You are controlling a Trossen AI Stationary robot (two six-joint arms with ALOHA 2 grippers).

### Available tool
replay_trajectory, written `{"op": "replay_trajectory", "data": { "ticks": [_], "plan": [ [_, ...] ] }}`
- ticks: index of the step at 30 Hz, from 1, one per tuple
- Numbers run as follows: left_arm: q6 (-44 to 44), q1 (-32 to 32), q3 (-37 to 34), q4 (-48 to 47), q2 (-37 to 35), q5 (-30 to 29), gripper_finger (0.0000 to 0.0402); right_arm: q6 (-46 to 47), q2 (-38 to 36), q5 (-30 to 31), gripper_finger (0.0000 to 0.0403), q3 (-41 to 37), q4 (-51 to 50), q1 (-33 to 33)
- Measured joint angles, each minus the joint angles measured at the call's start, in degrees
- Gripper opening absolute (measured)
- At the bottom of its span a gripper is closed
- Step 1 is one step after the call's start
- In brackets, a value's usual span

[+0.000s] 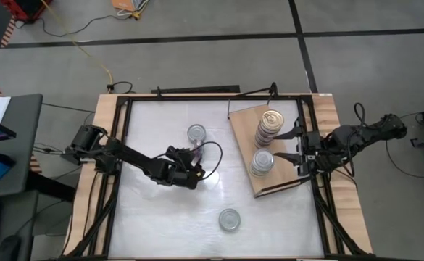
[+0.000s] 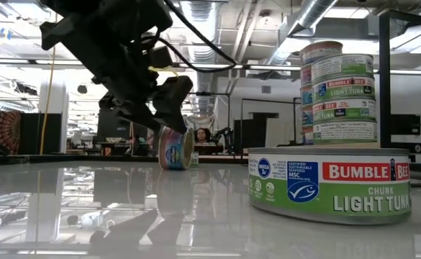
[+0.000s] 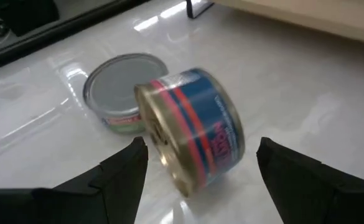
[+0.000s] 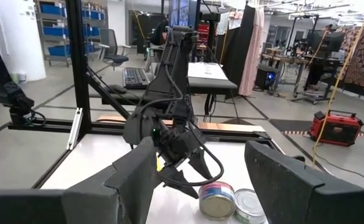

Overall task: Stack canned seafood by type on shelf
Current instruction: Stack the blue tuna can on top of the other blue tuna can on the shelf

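White tabletop (image 1: 161, 210) — three loose tins (image 1: 229, 219) (two stacks (image 1: 268, 127) shelved).

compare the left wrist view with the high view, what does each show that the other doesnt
Only the left wrist view: the blue-and-red tin lies on its side on the white tabletop, between the left gripper's open fingers, which do not touch it.

Only the high view: a taller stack and a shorter stack of tins on the shelf, the right gripper beside them, and a lone tin at the near side of the table.

Both: the left gripper and the silver-lidded tin lying flat beyond it.
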Motion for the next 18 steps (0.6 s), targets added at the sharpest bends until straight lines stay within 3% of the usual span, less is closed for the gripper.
{"op": "replay_trajectory", "data": {
  "ticks": [10,18],
  "plan": [
    [-7.34,-0.75,0.0,-5.74,0.0,-3.27,0.029,-2.64,-0.1,0.06,0.0272,0.0,0.52,0.0],
    [-3.93,-1.45,4.29,-4.71,0.0,-3.53,0.029,-3.93,-0.1,0.31,0.0272,0.0,2.26,0.0]
  ]
}}
